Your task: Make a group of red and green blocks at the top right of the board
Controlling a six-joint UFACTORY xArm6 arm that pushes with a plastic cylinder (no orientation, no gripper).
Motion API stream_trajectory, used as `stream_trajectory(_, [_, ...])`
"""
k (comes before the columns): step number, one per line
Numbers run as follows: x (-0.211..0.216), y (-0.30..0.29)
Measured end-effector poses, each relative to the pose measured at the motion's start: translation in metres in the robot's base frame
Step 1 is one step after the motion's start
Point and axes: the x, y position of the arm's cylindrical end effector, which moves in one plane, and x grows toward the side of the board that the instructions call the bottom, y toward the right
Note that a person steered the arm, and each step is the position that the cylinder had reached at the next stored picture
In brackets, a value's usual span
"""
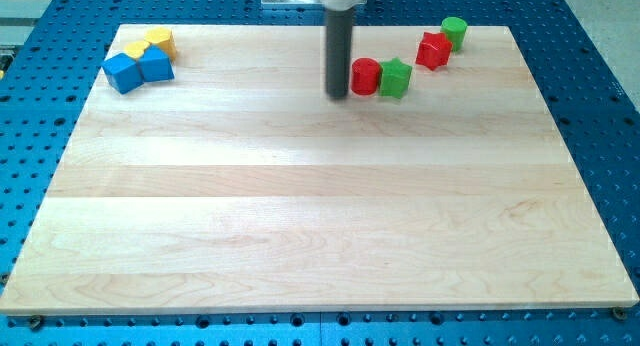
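My tip (pixel 337 94) rests on the board just left of a red cylinder (pixel 365 76), close to touching it. A green star block (pixel 395 78) sits against the red cylinder's right side. Further toward the view's top right lie a red star-like block (pixel 433 50) and a green cylinder (pixel 454 31), close together. The dark rod rises from the tip to the view's top edge.
At the view's top left, two blue blocks (pixel 124 72) (pixel 156 65) and two yellow blocks (pixel 160 40) (pixel 136 51) are clustered. The wooden board (pixel 320 236) lies on a blue perforated table.
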Motion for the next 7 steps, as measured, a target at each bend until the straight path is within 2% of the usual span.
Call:
stream_trajectory(1, [-0.030,0.084])
stream_trajectory(2, [0.000,0.016])
stream_trajectory(3, [0.054,0.061])
stream_trajectory(4, [0.052,0.116])
stream_trajectory(5, [0.025,0.131])
stream_trajectory(6, [0.021,0.207])
stream_trajectory(7, [-0.039,0.213])
